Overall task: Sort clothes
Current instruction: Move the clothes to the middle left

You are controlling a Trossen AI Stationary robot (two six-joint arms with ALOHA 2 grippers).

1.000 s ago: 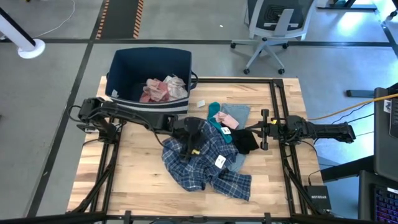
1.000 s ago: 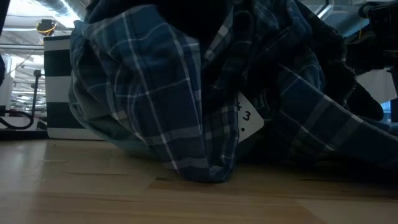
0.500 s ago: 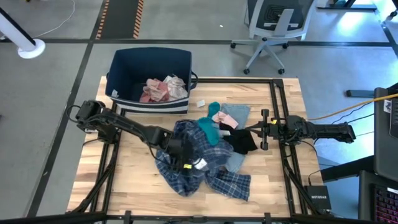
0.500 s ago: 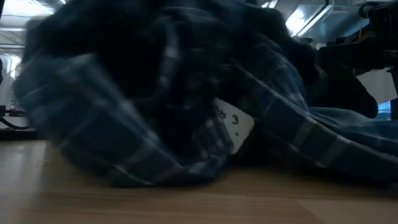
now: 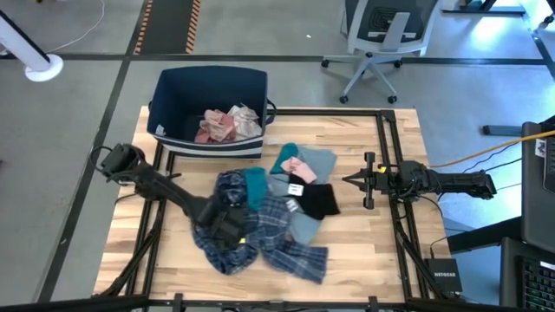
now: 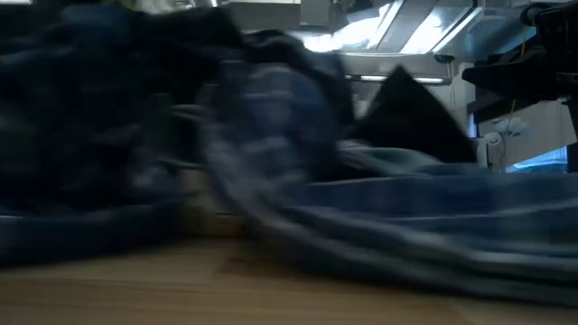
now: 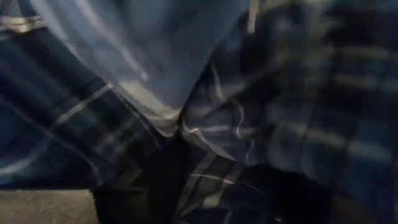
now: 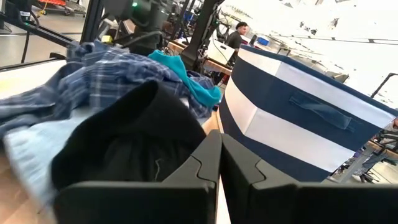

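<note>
The large blue-white plaid shirt (image 5: 270,241) lies bunched on the near middle of the table and fills the left wrist view (image 7: 298,118). My left gripper (image 5: 229,229) points down into its left part, its fingers hidden in cloth. A teal piece (image 5: 257,185), a pink piece (image 5: 300,166), a small black item (image 5: 319,200) and a light grey-blue garment (image 5: 319,159) lie against the shirt's far side. My right gripper (image 5: 348,180) waits shut at the right, level, touching nothing (image 8: 219,155). My left gripper comes at the plaid shirt's left part (image 5: 217,243) from above, pointing steeply down. The cloth bunches around it and hides the fingers, so which edge or fold it has cannot be told. The shirt lies on the table.
A dark blue bin (image 5: 173,95) with white stripes stands at the table's far left, with pink and white pieces (image 5: 227,123) inside. Bare wood shows at the near left (image 5: 147,260) and near right. An office chair (image 5: 381,39) stands beyond the table.
My left gripper has gone toward the table's near-left corner, sinking and turning as it went. The plaid shirt has slid along with it and bunched up. The teal, black and grey-blue pieces were drawn a little leftward with the shirt.
</note>
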